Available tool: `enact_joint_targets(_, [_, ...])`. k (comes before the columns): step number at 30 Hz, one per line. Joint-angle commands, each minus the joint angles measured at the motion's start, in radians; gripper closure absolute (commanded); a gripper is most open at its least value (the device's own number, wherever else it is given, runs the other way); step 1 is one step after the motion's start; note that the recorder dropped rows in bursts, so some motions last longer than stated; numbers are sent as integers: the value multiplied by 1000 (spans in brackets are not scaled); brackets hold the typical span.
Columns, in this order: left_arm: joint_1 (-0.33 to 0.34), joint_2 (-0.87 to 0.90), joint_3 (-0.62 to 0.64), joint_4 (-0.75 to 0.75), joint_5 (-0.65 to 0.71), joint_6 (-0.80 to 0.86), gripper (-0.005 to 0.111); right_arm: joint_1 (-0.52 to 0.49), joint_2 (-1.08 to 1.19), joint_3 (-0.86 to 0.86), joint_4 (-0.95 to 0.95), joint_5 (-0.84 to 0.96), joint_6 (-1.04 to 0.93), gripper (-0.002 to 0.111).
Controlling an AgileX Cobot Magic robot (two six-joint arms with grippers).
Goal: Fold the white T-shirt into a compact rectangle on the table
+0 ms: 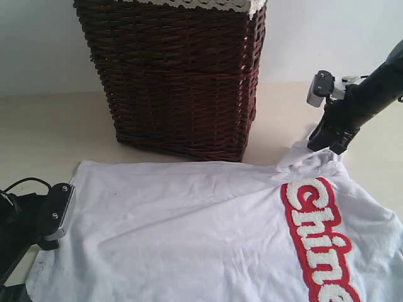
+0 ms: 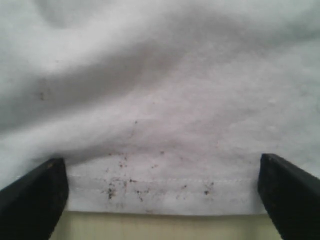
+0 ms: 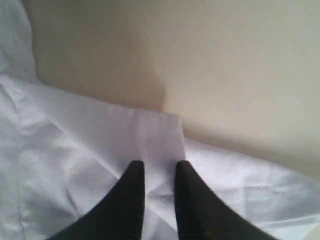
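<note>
Table, beige, bears white T-shirt and wicker basket before pale wall.

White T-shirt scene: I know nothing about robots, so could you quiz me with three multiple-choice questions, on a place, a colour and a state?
1. Where does the wicker basket stand?
A. on the table, beyond the white T-shirt
B. on top of the shirt
C. hanging from an arm

2. What colour outlines the lettering?
A. blue
B. red
C. green

3. How do the left end effector jaws stand?
A. shut tight
B. gripping the basket
C. wide open at the shirt's hem

Answers: 1 A, the exterior view shows it past the shirt's far edge; 2 B, red rims the white letters; 3 C, both fingers sit far apart.
</note>
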Motion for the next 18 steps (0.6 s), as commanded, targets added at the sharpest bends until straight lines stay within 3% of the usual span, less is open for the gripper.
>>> enact_joint_targets(1, [-6,35,21,9,-9,-3,7,3,12,0,3,26,-10,108])
enact_joint_targets(5, [-6,35,21,9,-9,-3,7,3,12,0,21,-9,-24,108])
enact_joint_targets(11, [-6,35,21,9,-9,-3,7,3,12,0,321,-145,-120,108])
enact_joint_targets(15, [-6,35,21,9,-9,-3,7,3,7,0,349,-166,-84,108])
enact_joint_targets(16, [-6,35,21,9,-9,-3,7,3,0,0,301,-121,-68,105])
enact_joint_targets(18, [-6,35,21,9,-9,-3,7,3,-19,0,123,3,-72,83])
